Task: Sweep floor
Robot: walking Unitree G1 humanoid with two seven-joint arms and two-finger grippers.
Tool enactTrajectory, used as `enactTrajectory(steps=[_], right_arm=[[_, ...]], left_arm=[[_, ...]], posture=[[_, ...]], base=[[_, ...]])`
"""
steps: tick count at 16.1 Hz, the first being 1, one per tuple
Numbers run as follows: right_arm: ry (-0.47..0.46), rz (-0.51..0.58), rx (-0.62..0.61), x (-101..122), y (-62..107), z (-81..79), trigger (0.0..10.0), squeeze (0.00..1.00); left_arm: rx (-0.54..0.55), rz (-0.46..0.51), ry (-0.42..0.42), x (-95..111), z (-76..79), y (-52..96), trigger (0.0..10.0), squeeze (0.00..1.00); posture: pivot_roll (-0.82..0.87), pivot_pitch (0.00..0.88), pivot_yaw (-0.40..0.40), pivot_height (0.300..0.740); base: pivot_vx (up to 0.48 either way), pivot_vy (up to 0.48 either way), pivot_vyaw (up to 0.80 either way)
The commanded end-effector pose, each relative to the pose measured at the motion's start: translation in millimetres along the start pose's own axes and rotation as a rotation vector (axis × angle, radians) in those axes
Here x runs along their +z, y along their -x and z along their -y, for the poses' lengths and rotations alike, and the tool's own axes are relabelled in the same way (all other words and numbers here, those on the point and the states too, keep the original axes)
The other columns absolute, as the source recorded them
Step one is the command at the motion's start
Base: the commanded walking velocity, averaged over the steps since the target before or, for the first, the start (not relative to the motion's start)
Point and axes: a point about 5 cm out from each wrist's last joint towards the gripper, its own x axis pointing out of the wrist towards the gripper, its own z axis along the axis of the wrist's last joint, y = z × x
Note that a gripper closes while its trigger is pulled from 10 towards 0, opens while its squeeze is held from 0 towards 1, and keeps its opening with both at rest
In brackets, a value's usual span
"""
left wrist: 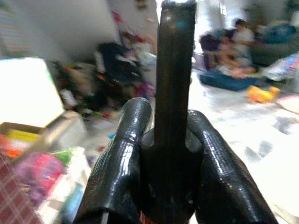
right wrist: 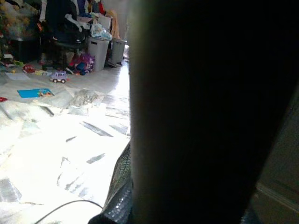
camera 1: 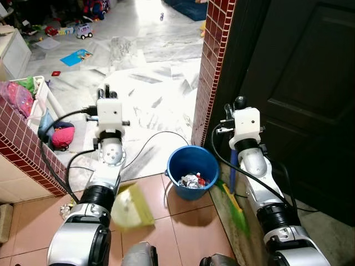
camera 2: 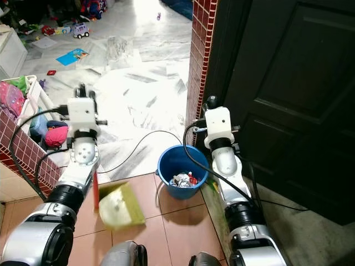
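Observation:
My left gripper [camera 1: 107, 91] is raised over the white marble floor, shut on the black handle [left wrist: 174, 70] of a dustpan; its fingers [left wrist: 124, 154] wrap the handle from both sides. The yellow-green dustpan [camera 1: 132, 208] hangs blurred low over the terracotta tiles. My right gripper [camera 1: 239, 102] is held up beside the red pillar, shut on a broom with a blue handle [camera 1: 233, 166] and green bristles [camera 1: 237, 209] down at the tile edge. A blue bucket [camera 1: 180, 160] with crumpled rubbish in it stands between the arms.
A red-tiled pillar [camera 1: 213, 66] and a dark door [camera 1: 299, 100] close off the right side. A low red-tiled wall [camera 1: 22, 144] and a white basket of clothes [camera 1: 39, 100] stand left. A black cable [camera 1: 155, 136] crosses the floor. Toys [camera 1: 83, 30] lie far back, where people [left wrist: 233, 46] sit.

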Motion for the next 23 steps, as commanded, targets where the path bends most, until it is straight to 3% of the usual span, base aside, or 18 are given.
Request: enactTrajectory(steps=[1, 3, 5, 9, 12, 15, 19, 23], right_arm=[[-0.017, 0.043, 0.028, 8.1, -4.5, -6.0, 10.0, 0.00], [-0.012, 0.063, 0.062, 13.8, -9.5, -14.4, 10.0, 0.00], [-0.012, 0.062, 0.054, 16.1, -13.1, -17.2, 10.0, 0.00], [-0.032, 0.032, 0.013, 7.7, -1.5, -10.9, 10.0, 0.00], [-0.077, -0.031, -0.073, -4.3, 6.1, 6.1, 10.0, 0.00], [-0.092, -0.005, -0.114, 3.7, 10.9, 12.8, 10.0, 0.00], [-0.101, -0.008, -0.091, 3.7, 7.7, 9.7, 10.0, 0.00], [-0.096, 0.005, -0.031, 11.0, -0.9, 2.2, 10.0, 0.00]], left_arm=[[-0.006, -0.111, 0.079, -19.2, 6.9, 11.2, 10.0, 0.00], [-0.043, -0.109, 0.114, -24.8, 12.9, 20.6, 10.0, 0.00], [-0.075, -0.166, 0.223, -30.5, 16.2, 25.2, 10.0, 0.00], [-0.157, -0.275, 0.223, -50.7, 26.5, 46.6, 10.0, 0.00], [-0.190, -0.277, 0.243, -53.7, 28.0, 56.9, 10.0, 0.00], [-0.232, -0.281, 0.264, -53.5, 29.0, 67.0, 10.0, 0.00], [-0.320, -0.220, 0.216, -39.7, 42.3, 73.4, 10.0, 0.00], [-0.274, -0.219, 0.210, -35.9, 33.4, 70.0, 10.0, 0.00]], posture=[[0.01, 0.000, 0.007, 0.740], [0.02, 0.000, 0.020, 0.740], [0.01, 0.000, 0.033, 0.740], [-0.03, 0.000, 0.065, 0.740], [-0.05, 0.000, 0.069, 0.740], [-0.07, 0.000, 0.073, 0.740], [-0.04, 0.000, 0.058, 0.740], [-0.01, 0.000, 0.018, 0.740]], base=[[0.000, 0.000, 0.00], [0.000, 0.000, 0.00], [0.000, 0.000, 0.00], [0.000, 0.000, 0.00], [0.000, 0.000, -0.45], [0.000, 0.293, -0.50], [0.000, 0.480, 0.00], [0.000, 0.480, 0.00]])
